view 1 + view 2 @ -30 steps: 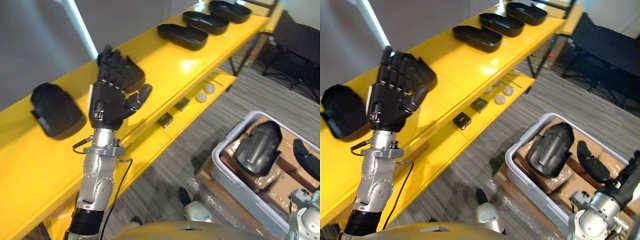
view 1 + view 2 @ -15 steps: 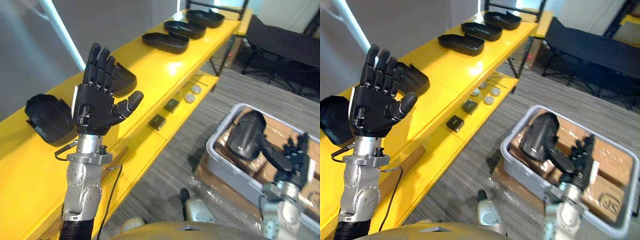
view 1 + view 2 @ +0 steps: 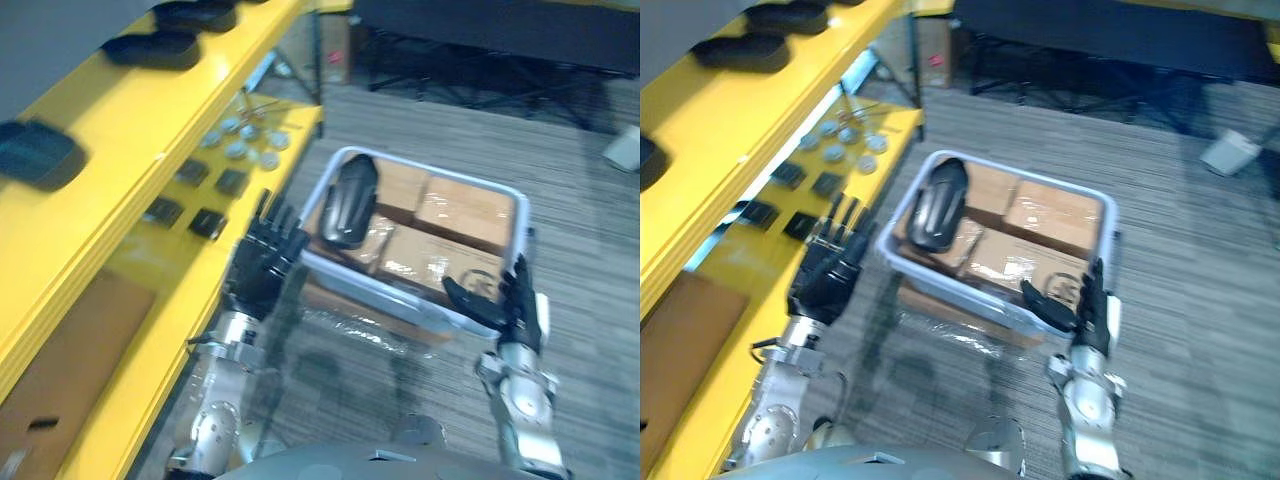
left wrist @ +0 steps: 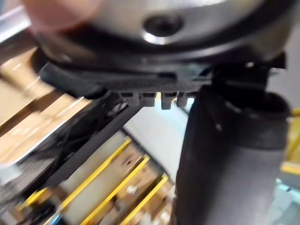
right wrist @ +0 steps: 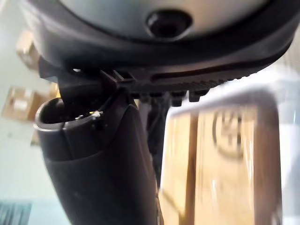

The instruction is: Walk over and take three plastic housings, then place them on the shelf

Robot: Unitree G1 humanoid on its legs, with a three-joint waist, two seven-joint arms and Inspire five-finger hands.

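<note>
One black plastic housing (image 3: 345,200) lies in a grey bin (image 3: 430,165) on the floor, resting on brown boxes (image 3: 465,215). Three more black housings (image 3: 150,50) sit along the top of the yellow shelf (image 3: 110,110) at the left. My left hand (image 3: 265,265) is open, fingers straight, between the shelf's lower level and the bin's left corner, holding nothing. Just before the bin's front right rim my right hand (image 3: 510,305) hangs open and empty, with its thumb (image 5: 98,164) in front of a brown box.
Small black parts (image 3: 215,185) and round silver pieces (image 3: 245,145) lie on the shelf's lower level, with a brown board (image 3: 70,340) nearer me. A dark low frame (image 3: 480,30) stands behind the bin. A white object (image 3: 625,150) lies on the floor at right.
The camera has swung from the shelf down to the bin. My left hand has moved from over the shelf to beside the bin. My right hand remains open by the bin's front rim.
</note>
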